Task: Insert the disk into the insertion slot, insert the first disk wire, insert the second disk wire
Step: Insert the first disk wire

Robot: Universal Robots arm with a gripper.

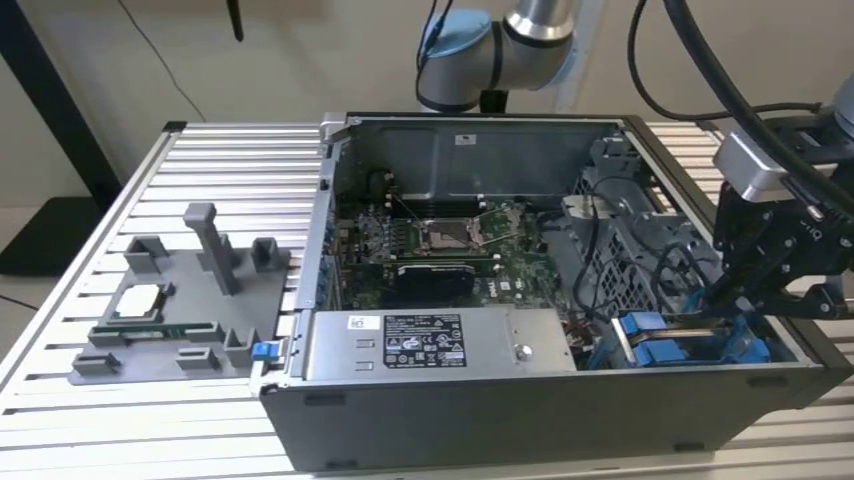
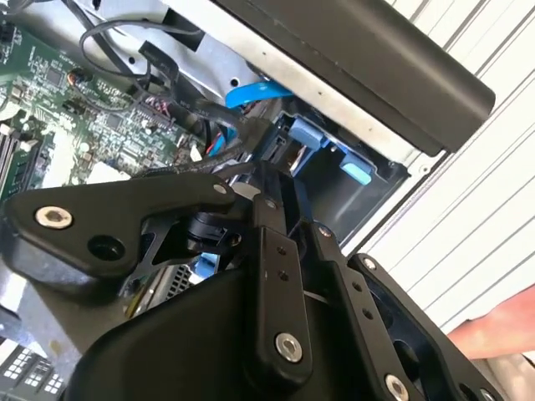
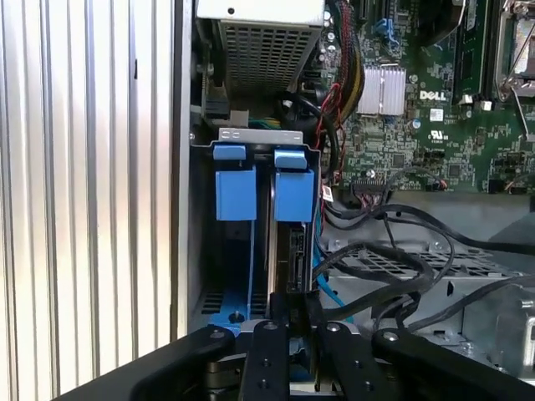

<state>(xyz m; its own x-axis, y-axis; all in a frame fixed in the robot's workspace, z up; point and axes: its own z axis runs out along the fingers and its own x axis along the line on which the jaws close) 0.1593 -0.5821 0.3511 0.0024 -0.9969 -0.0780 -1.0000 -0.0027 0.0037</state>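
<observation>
Over the insertion slot [image 3: 259,135], the pincer [image 3: 294,307] is clenching a black disk wire [image 3: 296,255] against the edge of the seated blue-framed disk [image 3: 292,194].

Soft, even light falls from overhead. In the exterior view the slatted metal table [image 1: 80,300] looks pale and bright, with no hard shadows on it. The open computer case [image 1: 534,410] is darker: its near wall is almost black and the circuit board [image 1: 441,240] sits in shade. In the first wrist view the slats carry long streaks of glare, and the blue plastic tabs [image 3: 236,188] are well lit above a bay sunk in shadow. In the second wrist view the gripper [image 2: 269,185] is a black mass with small glints on its screws, and the slats behind it wash out nearly white.
</observation>
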